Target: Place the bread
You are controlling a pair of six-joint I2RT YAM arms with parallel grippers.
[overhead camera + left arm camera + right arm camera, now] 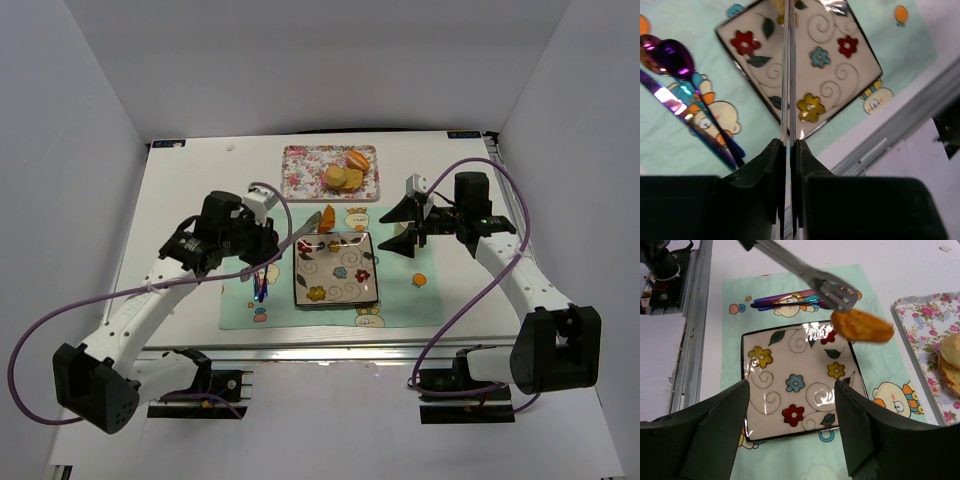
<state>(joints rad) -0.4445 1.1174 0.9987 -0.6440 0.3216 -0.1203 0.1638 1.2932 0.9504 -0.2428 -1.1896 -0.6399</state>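
Observation:
My left gripper (272, 240) is shut on a pair of metal tongs (305, 222); in the left wrist view (789, 142) the tongs (786, 75) run edge-on between the closed jaws. The bread (327, 218), a small golden-brown oval, is at the tongs' tip, above the far edge of the square flowered plate (335, 290). The right wrist view shows the bread (862, 326) just under the tong tips (837, 294), over the plate's corner (805, 365). My right gripper (412, 225) is open and empty to the right of the plate, its jaws wide apart (791, 383).
A floral tray (300, 175) at the back holds round golden slices (342, 178) and a darker roll (357, 159). Purple-blue cutlery (260, 287) lies on the green placemat (400, 300) left of the plate. The table's near rail (900, 125) runs just beyond the mat.

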